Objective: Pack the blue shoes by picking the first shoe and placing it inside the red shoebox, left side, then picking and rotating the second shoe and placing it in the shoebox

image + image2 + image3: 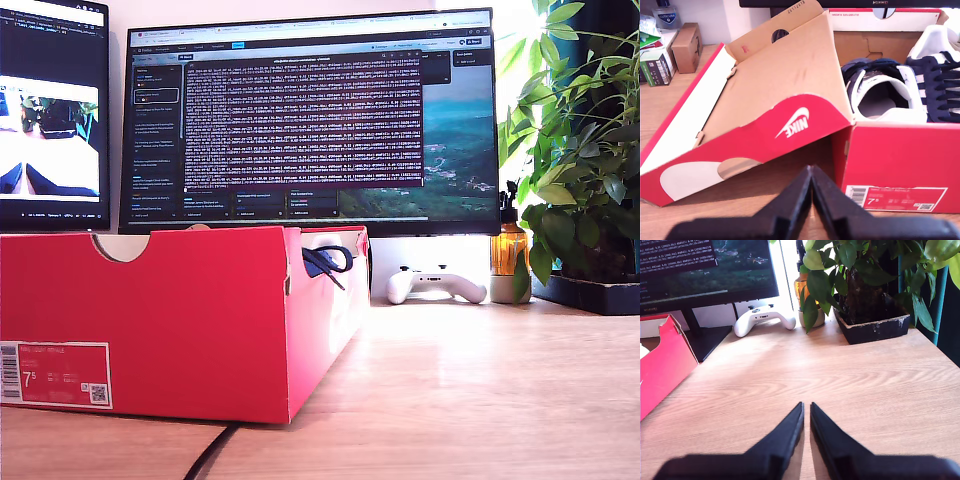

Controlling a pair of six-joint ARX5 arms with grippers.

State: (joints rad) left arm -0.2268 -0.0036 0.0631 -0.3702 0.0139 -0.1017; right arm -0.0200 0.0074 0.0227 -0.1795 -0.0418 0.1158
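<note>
Both blue shoes (900, 90) lay side by side inside the red shoebox (200, 320), which filled the lower left of the exterior view, its lid (765, 100) propped open. Our first gripper (811, 172) faced the box, jaws pressed together, empty. Our second gripper (806, 407), jaws nearly touching, held nothing above the wooden table (865, 375).

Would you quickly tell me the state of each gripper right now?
My first gripper: shut, holding nothing.
My second gripper: shut or nearly so, holding nothing.
</note>
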